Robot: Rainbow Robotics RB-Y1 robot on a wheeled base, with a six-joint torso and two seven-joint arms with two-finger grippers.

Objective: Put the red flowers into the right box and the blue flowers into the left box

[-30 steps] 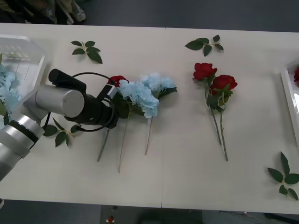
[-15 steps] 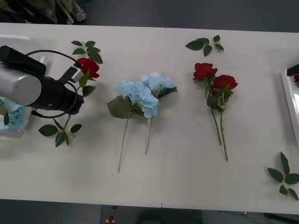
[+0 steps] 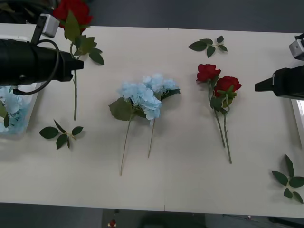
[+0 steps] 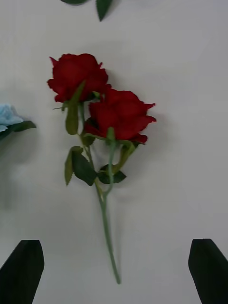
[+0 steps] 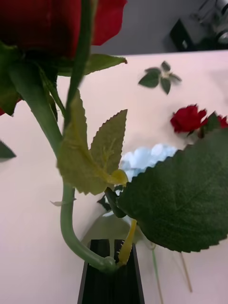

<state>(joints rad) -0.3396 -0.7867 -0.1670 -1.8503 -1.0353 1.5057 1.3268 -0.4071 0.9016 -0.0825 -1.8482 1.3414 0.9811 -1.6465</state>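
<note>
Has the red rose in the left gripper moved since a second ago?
Yes. The red rose was beside the blue flowers mid-table; now the left gripper holds it lifted toward the table's far left, bloom past the far edge, near the left box.

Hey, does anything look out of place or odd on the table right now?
One thing: the left gripper, shut on a red rose, holds it up by the left box, which holds blue flowers. Red belongs in the right box.
</note>
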